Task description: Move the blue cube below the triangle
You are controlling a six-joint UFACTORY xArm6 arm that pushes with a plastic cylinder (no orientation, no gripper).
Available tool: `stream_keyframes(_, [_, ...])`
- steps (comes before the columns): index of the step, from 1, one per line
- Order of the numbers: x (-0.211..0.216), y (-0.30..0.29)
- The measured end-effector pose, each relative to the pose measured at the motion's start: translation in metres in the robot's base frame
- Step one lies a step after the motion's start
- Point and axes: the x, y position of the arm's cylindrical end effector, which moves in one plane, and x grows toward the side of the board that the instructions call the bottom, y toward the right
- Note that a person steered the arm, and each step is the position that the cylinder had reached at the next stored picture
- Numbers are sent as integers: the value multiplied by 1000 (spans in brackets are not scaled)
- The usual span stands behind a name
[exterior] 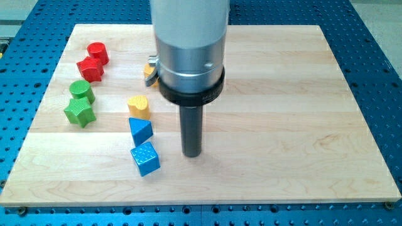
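Observation:
The blue cube (145,158) sits on the wooden board, just below the blue triangle (140,130) and almost touching it. My tip (191,154) rests on the board to the right of the blue cube, with a gap of about a block's width between them. The rod rises from there into the large grey arm housing (190,50) at the view's top.
A yellow heart-shaped block stands just above the blue triangle. A red cylinder (98,53) and a red star-like block (90,68) are at the upper left. A green cylinder (81,91) and a green star-like block (79,112) lie below them. A yellow block (150,69) is mostly hidden behind the arm.

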Motion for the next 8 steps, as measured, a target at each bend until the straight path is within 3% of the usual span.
stream_keyframes(1, [32,-15])
stream_keyframes(3, [30,-39])
stream_keyframes(5, [46,-98])
stream_keyframes(6, [62,-96])
stream_keyframes(8, [69,8])
